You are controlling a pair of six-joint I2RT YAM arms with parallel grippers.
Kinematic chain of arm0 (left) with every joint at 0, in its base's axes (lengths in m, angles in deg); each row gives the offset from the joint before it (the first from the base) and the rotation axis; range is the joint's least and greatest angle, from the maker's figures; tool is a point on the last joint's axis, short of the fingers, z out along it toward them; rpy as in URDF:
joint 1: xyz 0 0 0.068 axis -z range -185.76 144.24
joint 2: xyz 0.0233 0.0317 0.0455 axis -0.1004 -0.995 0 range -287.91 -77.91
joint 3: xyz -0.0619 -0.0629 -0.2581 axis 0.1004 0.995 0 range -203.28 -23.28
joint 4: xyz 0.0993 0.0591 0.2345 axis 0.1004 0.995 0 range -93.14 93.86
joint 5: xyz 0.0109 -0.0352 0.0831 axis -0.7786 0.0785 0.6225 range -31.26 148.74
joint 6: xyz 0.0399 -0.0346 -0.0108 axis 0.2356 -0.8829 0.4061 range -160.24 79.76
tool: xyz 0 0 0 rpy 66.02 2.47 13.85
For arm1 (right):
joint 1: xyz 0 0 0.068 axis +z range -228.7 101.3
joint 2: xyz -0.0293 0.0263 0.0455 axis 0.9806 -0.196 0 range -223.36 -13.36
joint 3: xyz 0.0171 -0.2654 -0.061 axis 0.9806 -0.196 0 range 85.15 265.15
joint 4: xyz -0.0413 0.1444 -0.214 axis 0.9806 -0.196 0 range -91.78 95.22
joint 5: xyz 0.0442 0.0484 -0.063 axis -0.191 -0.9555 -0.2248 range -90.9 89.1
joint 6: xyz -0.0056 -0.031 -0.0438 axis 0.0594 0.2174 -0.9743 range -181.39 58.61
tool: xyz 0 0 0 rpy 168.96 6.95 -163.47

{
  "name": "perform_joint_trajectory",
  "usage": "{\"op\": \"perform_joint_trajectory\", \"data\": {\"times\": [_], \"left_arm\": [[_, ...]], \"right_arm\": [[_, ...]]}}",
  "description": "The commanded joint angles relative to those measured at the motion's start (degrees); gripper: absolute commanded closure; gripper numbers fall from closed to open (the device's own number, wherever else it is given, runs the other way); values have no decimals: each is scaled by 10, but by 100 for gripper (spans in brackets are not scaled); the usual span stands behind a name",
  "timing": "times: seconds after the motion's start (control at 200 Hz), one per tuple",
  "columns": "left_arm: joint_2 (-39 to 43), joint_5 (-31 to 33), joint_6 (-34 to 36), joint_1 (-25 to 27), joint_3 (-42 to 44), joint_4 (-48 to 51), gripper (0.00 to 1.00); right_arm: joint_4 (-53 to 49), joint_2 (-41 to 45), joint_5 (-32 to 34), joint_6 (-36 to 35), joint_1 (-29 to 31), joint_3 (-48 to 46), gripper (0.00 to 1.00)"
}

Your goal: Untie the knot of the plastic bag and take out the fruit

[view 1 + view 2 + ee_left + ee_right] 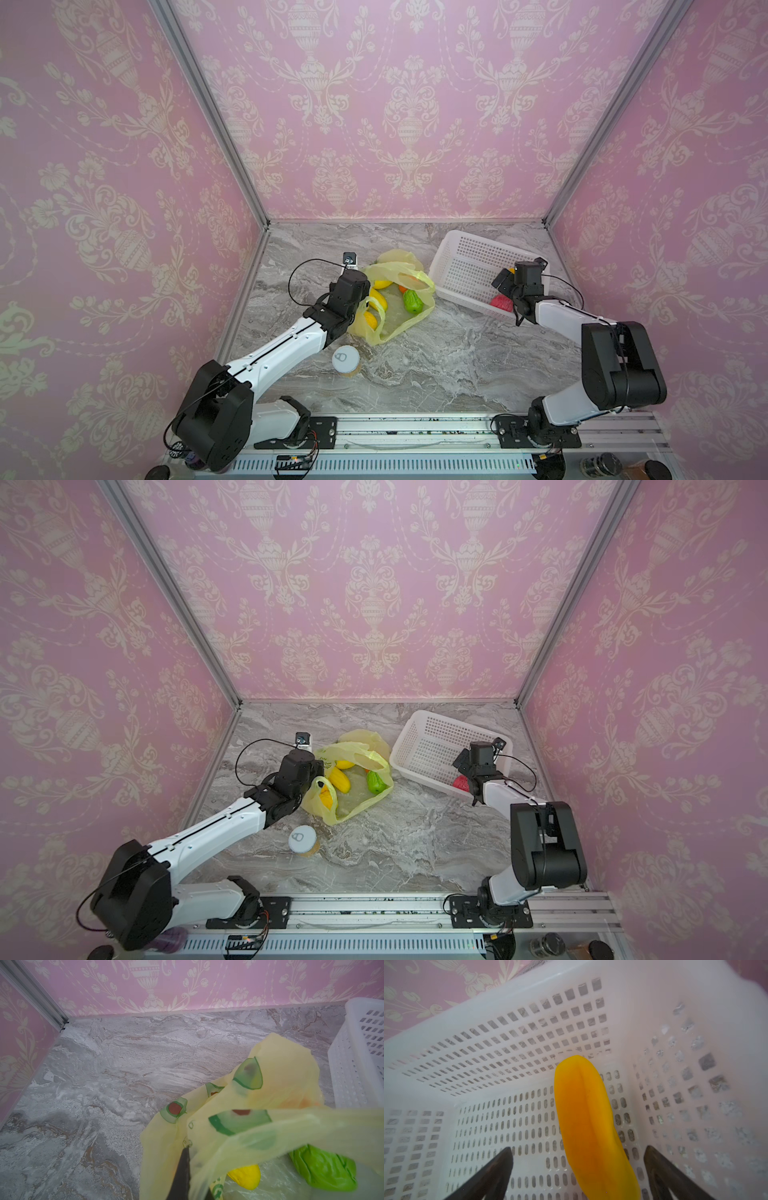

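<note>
The plastic bag [395, 328] lies on the marble with its mouth gaping open; the knot is not in view. My left gripper [187, 1151] is shut on the bag's thin film at its left rim, also seen in a top view [321, 784]. Inside the bag lie fruit: three yellow ones [377, 300], a green bumpy one [412, 302] and an orange one [402, 287]. My right gripper [577, 1148] hangs open inside the white basket [469, 257]. An orange-yellow fruit [587, 1118] lies on the basket floor between its fingers, apart from both. A red bumpy fruit [501, 302] lies beside it.
A round can with a white pull-tab lid [345, 360] stands on the marble in front of the bag, close to my left forearm. The basket sits at the back right near the side wall. Pink walls close in the back and both sides.
</note>
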Motion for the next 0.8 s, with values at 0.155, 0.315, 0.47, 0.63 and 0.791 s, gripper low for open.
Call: {"op": "perform_joint_trajectory", "data": {"times": [0.155,0.315,0.47,0.63,0.791], "left_arm": [[-25,63,28,-7,4,1,100],[-8,-13,12,-10,11,-22,100],[-75,-71,-4,-28,-34,2,100],[-118,-101,-4,-28,-69,27,100],[-91,-103,-7,-28,-52,13,100]], "right_arm": [[-9,-39,9,-4,12,52,0],[32,-1,-35,12,8,11,0],[-62,16,-130,28,15,71,2],[-200,92,-117,-10,84,123,1],[-275,219,-76,-64,193,142,2]]}}
